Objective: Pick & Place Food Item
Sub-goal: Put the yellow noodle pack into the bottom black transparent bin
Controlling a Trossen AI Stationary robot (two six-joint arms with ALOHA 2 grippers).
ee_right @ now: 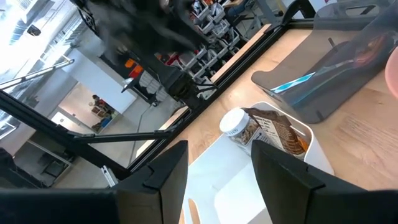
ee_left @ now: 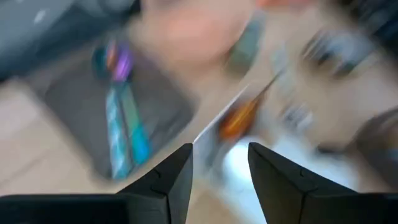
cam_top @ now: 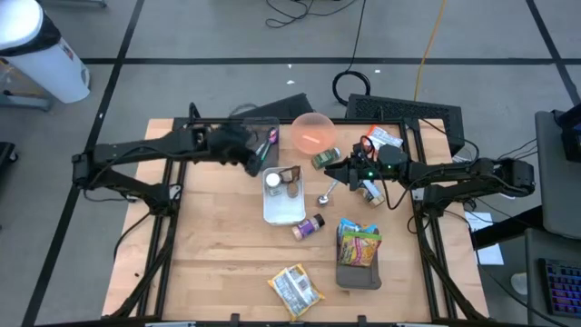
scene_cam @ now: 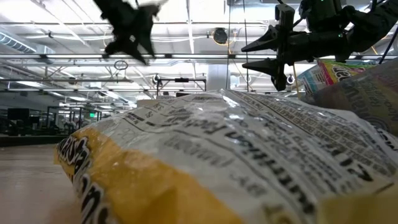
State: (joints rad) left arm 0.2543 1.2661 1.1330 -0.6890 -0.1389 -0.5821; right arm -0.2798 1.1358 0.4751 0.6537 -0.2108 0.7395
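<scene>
two grippers hung above the table's far half, both parted and grasping nothing. left gripper (cam_top: 257,156) sat over the grey tray (cam_top: 265,136), just beside the white bin (cam_top: 283,207). right gripper (cam_top: 332,172) hovered near the pink bowl (cam_top: 314,132). a yellow snack bag (cam_top: 296,289) lay at the near edge.

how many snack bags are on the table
at least 3: a yellow snack bag lies near the table's front edge, and a green and yellow snack bag and a blue one sit in the dark grey holder to its right. Others may be hidden.
</scene>
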